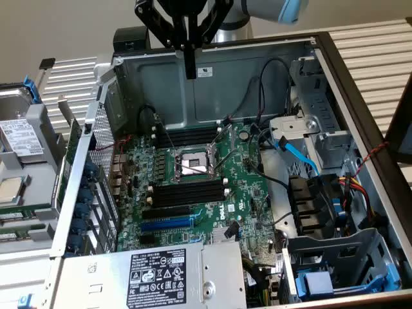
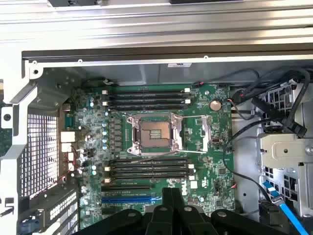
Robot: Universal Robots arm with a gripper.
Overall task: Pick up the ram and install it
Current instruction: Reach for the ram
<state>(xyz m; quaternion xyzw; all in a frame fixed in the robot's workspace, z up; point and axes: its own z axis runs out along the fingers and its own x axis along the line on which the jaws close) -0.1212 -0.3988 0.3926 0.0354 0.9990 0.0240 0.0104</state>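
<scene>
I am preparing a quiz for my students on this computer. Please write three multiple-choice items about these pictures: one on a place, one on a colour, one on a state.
1. Where is the gripper? A. above the open case B. under the case C. far beside it
2. What colour is the long expansion slot? A. red B. blue C. white
3. The black memory slots are: A. all filled B. half filled C. all empty
Answers: 1 A, it hangs high over the case; 2 B, it is blue; 3 C, every channel is bare.
</scene>
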